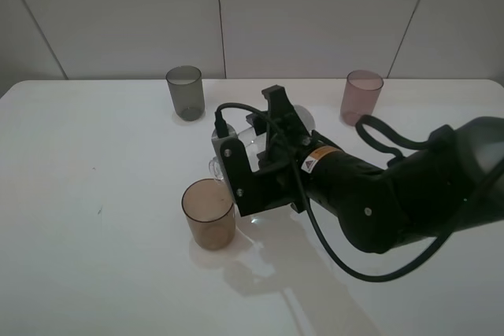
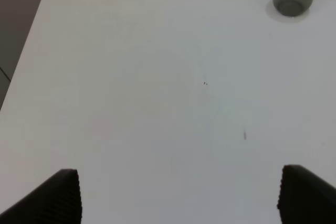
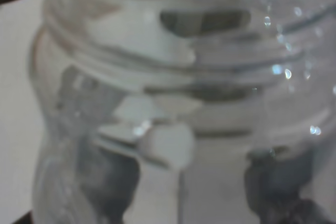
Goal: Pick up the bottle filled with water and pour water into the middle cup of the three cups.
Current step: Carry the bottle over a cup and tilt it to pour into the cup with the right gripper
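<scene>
Right gripper [image 1: 272, 135] clamps the bottle [image 3: 173, 77], tipped toward the middle cup [image 1: 209, 214].

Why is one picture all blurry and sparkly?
Right wrist view: the bottle sits so near the lens that it blurs, with droplets glinting. Exterior high view: sharp, with a soft shadow on the table by the middle cup. Left wrist view: clear, evenly lit.
</scene>
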`<state>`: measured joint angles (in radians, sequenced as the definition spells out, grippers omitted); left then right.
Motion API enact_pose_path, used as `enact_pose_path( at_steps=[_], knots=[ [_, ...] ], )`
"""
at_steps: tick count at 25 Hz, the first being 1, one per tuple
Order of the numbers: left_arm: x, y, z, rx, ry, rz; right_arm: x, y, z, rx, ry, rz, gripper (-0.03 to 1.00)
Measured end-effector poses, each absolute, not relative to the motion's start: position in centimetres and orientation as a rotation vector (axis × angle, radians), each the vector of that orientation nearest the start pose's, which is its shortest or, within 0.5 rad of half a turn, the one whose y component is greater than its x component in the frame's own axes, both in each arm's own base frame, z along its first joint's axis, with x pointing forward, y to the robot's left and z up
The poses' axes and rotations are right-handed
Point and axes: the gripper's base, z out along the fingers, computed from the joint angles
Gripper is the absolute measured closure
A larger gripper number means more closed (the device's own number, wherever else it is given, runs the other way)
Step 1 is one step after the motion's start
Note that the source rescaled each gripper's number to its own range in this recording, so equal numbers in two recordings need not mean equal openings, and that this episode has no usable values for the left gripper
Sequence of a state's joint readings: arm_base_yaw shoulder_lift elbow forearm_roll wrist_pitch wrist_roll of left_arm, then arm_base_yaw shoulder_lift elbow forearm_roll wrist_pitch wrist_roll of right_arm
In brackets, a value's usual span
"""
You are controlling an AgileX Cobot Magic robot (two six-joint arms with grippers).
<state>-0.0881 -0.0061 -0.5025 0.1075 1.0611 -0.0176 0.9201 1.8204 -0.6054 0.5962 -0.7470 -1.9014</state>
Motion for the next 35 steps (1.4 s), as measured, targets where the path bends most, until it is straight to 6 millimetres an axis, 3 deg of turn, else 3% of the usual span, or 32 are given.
enact_pose_path(
  at_steps=[9,14,35],
  knots=[
    [-0.6,0.9,27.8,0.066,2.031,0.062,22.8,24.0,13.4,-1.784,0.979,-0.759,0.97],
    [-0.6,0.9,27.8,0.066,2.031,0.062,22.9,24.0,12.7,-1.837,0.926,-0.813,0.97],
    [-0.6,0.9,27.8,0.066,2.031,0.062,23.2,24.0,13.1,-1.824,0.835,-0.922,0.97]
  ],
)
